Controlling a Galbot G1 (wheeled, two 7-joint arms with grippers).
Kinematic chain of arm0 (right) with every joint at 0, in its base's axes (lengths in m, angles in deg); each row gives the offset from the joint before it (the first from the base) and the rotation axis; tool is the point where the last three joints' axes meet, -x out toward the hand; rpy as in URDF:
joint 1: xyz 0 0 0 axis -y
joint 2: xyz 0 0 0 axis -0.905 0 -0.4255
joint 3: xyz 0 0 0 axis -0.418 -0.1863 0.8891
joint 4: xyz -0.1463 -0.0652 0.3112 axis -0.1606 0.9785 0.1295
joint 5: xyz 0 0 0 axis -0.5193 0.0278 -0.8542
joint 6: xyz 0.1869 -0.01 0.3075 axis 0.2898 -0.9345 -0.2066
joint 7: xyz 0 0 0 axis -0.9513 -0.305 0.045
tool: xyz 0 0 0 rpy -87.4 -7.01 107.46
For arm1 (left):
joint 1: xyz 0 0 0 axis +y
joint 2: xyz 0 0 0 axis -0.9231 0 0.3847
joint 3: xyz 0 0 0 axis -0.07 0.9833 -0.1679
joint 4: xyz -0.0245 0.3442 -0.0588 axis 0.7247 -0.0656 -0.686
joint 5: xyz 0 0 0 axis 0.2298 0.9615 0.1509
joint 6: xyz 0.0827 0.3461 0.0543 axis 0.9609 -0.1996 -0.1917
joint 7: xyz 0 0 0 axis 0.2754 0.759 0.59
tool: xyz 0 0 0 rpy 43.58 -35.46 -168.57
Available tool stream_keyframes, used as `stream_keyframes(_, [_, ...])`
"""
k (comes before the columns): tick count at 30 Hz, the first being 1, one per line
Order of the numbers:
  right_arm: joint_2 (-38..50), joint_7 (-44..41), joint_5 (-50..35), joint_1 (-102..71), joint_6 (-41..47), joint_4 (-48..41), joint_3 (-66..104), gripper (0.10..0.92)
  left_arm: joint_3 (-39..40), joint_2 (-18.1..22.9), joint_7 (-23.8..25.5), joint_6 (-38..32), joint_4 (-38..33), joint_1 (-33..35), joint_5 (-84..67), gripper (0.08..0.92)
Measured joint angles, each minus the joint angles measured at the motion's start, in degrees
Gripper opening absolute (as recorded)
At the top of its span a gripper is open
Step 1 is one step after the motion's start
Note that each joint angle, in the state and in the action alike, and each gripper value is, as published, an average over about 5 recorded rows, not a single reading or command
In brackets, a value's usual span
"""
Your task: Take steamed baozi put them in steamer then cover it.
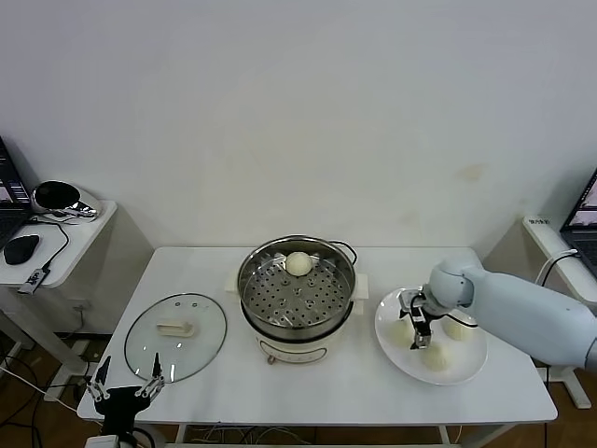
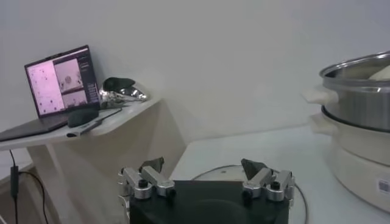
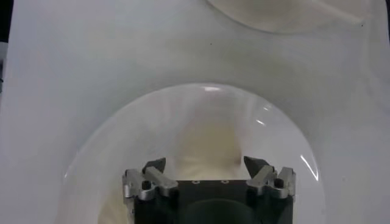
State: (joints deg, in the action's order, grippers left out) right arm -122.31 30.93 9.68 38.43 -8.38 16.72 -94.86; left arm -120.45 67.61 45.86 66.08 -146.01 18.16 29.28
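Right hand (image 1: pixel 417 326) straddles a plate (image 1: pixel 471 368) baozi (image 3: pixel 204 149), fingers partly open, nothing gripped yet: close gently, centred, lift straight.

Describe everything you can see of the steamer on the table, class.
The steamer is a round, shiny steel pot on a white base, standing upright at the middle of the white table. Its lid is off, showing a perforated tray inside with one cream baozi resting at the far edge. Pale side handles stick out at both sides. The glass lid lies apart on its left, the plate on its right.
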Motion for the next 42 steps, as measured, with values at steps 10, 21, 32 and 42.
stream_keyframes(10, [0.1,-1.3,0.2,1.0,-0.5,0.2,0.1,0.596,0.1,0.1,0.0,-0.1,-0.2,0.0,0.1,0.823])
stream_keyframes(21, [3.7,-3.9,-3.4,8.3,-0.1,3.4,-2.5,0.585,1.0,-0.5,-0.1,0.0,-0.3,-0.7,0.1,0.823])
stream_keyframes(32, [2.7,-3.3,-15.1,29.2,3.3,9.4,-12.2,0.594,1.9,-1.8,0.2,0.6,-0.1,-2.0,-0.1,0.823])
stream_keyframes(42, [-7.6,0.5,-27.7,39.5,8.9,10.7,-19.1,0.594,1.7,-2.6,0.2,1.0,0.2,-3.3,-0.5,0.823])
